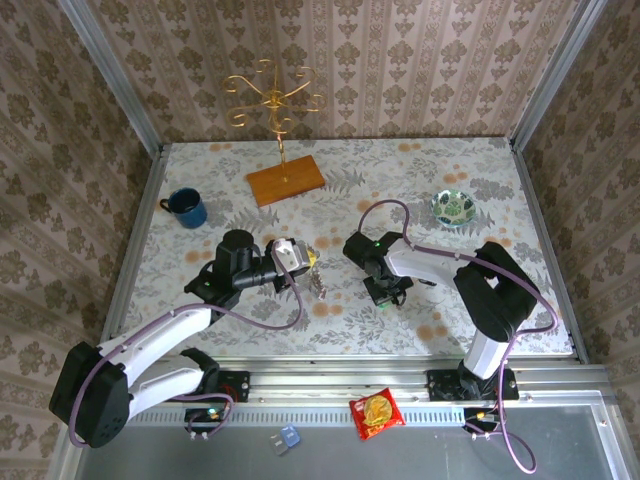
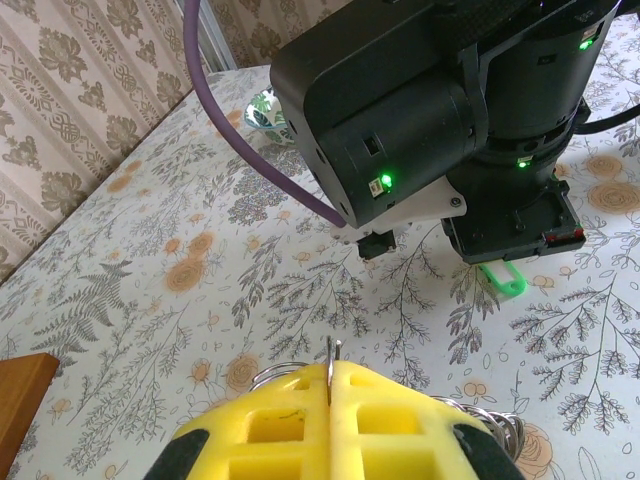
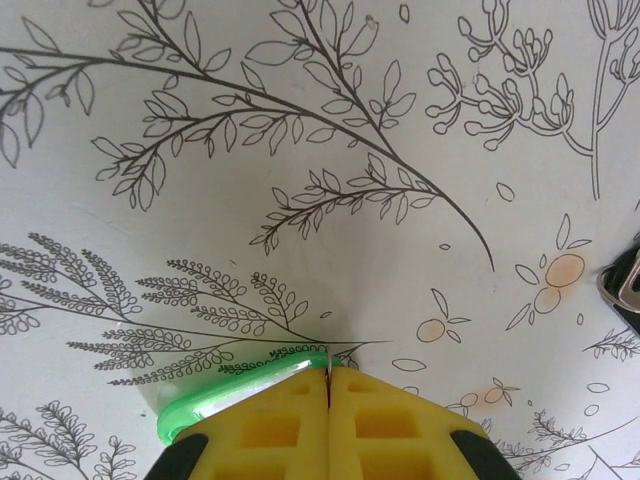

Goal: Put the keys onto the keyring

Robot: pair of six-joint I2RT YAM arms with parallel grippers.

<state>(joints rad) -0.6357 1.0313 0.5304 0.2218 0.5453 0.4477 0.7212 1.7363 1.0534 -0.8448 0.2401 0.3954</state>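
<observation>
Top external, left to right: blue mug [image 1: 187, 208]; left gripper [image 1: 303, 257], fingers pressed together on the thin wire of the keyring [image 2: 332, 352], held above the table [image 1: 200, 290]; right gripper [image 1: 388, 293], lowered to the tabletop. Right wrist: fingers closed tip to tip, green key [image 3: 235, 397] against the left fingertip; whether it is gripped cannot be told.

Between the closed tips of the left pincer [image 2: 330, 374] only a sliver of the keyring [image 2: 331, 350] stands up; the yellow fingers [image 2: 400, 425] hide most of its loops. The right pincer [image 3: 328, 376] covers the green key [image 3: 235, 398] except for one rim. A dark metal piece [image 3: 626, 288] is cut off by the picture's edge. From above, the metal bits [image 1: 318, 278] are too small to tell apart.
</observation>
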